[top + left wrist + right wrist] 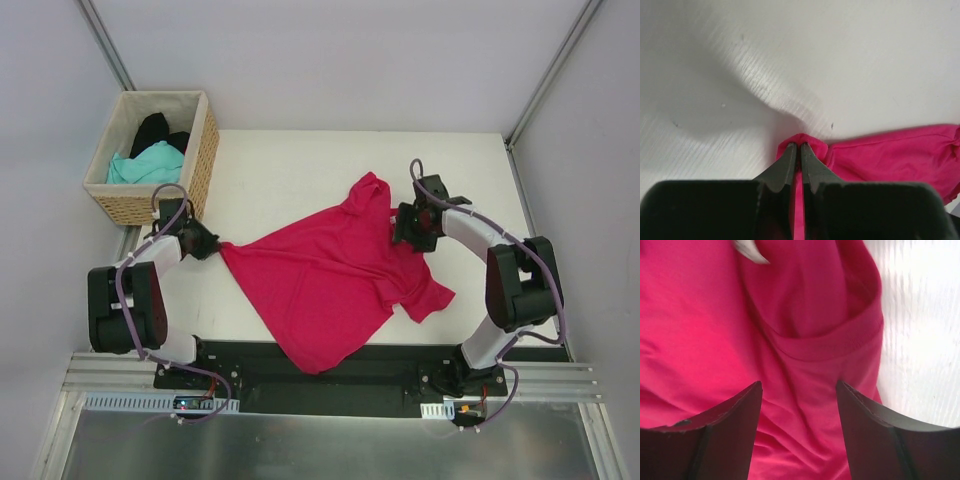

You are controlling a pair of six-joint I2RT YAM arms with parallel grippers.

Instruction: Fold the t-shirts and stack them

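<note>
Closest to the lens in the right wrist view, the right gripper point(799, 385) has its two dark fingers standing well apart, with nothing pinched between them. Under them lies the pink shirt point(705, 330), its ribbed collar point(835, 342) curving across the gap. A white label point(750, 250) peeks in at the top edge. Both collar and label can just be made out from above.

In the left wrist view the left gripper point(801, 146) has its fingers pressed together on a small bunch of the pink shirt point(890, 155), a thin strip of cloth showing between them. The rest trails off to the right over the bare table point(790, 60).

Only the top view gives the whole layout. The pink shirt point(320, 280) lies spread and creased across the middle of the table point(290, 165). One corner is drawn toward the left edge at the left gripper point(205, 243). Another part droops over the near edge. The right gripper point(408, 232) sits over the cloth toward the right side.

Beyond the far left corner stands a basket point(125, 208) holding a teal shirt point(150, 165) and a black shirt point(155, 128), seen in no wrist view.
</note>
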